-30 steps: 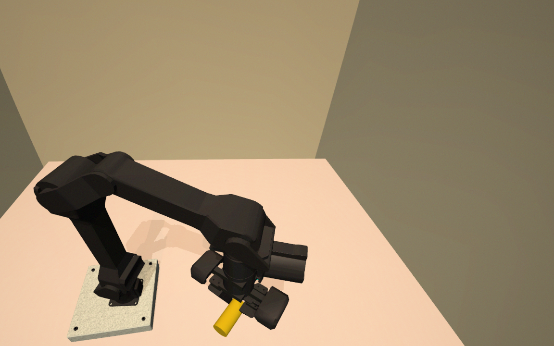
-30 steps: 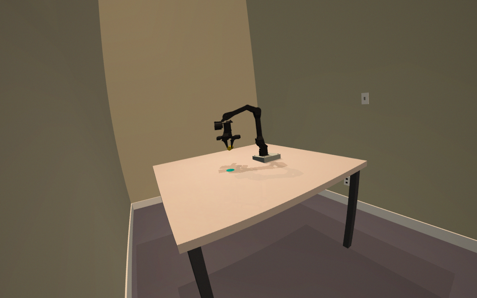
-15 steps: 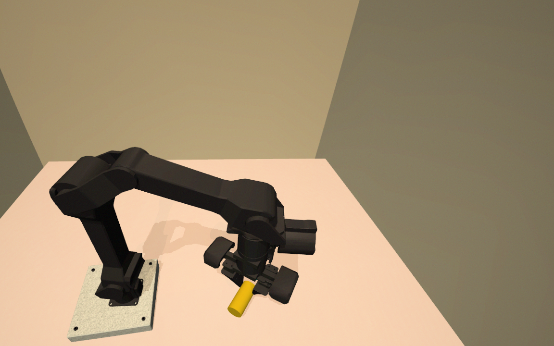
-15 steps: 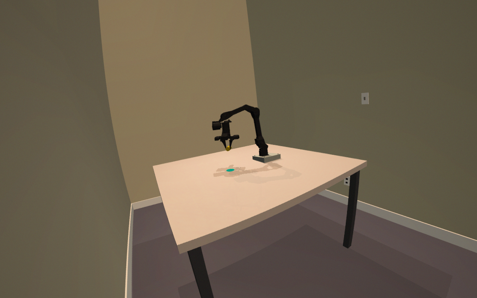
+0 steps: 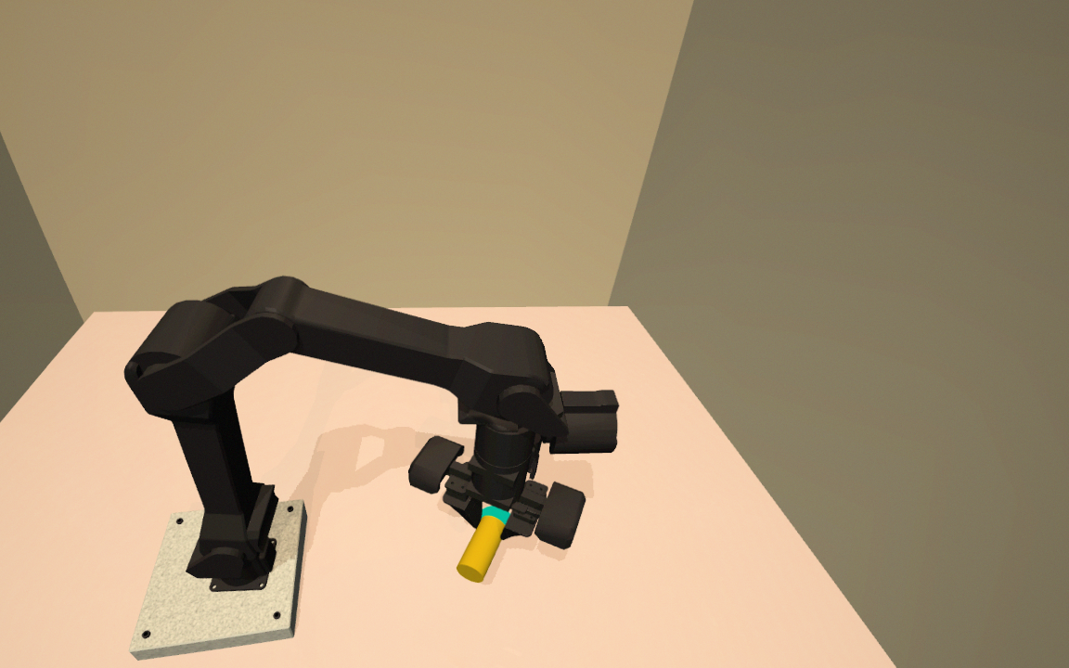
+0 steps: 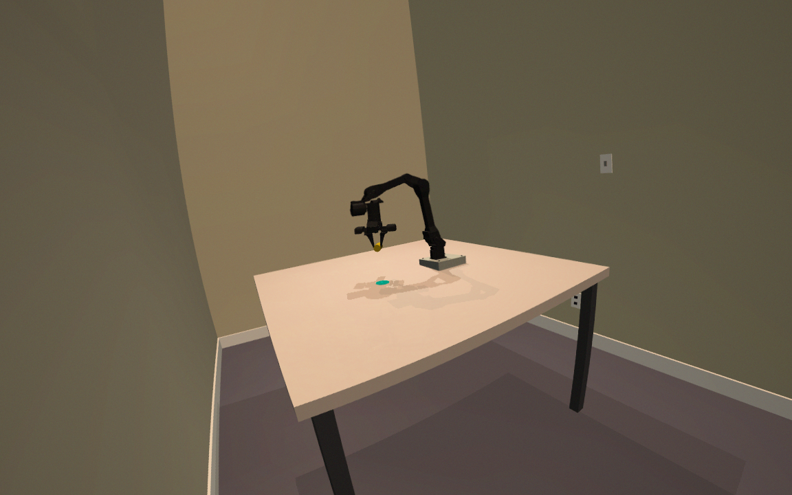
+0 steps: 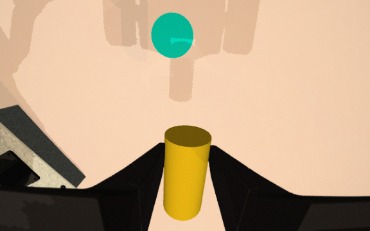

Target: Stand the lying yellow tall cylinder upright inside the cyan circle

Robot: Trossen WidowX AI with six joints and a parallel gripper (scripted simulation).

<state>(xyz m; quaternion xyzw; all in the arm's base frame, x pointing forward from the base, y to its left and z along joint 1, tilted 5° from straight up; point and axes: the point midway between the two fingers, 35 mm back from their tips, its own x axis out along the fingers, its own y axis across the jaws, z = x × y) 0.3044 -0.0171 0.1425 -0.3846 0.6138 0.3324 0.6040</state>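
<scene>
And here I have the gripper [image 5: 488,526] [image 6: 377,245] [image 7: 187,149] clamped across the yellow cylinder [image 5: 480,549] [image 6: 377,247] [image 7: 185,183], sideways and aloft, inward from the table [image 5: 688,540] [image 6: 355,344] [image 7: 300,96]'s left corner in the exterior view, presumably for room to tip it upright above the cyan circle [image 5: 495,513] [image 6: 382,282] [image 7: 172,35].

Cylinder [image 5: 482,548] [image 6: 377,247] [image 7: 185,179] showing plain yellow. Circle [image 5: 495,514] [image 6: 382,282] [image 7: 172,35] showing solid cyan. Arm [image 5: 372,332] [image 6: 426,206] showing black; base plate [image 5: 160,597] [image 6: 456,261] [image 7: 56,154] showing speckled grey.

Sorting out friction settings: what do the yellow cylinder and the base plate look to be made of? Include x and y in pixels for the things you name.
Yellow cylinder [image 5: 480,548] [image 6: 377,247] [image 7: 185,179]: possibly painted or plastic, smooth and near matte; even colour, no grain or sharp highlight. Solid or hollow, can't tell.
Base plate [image 5: 181,594] [image 6: 428,263] [image 7: 40,141]: likely stone or a stone-look composite, dull; mottled pale top, darker speckled side.
</scene>
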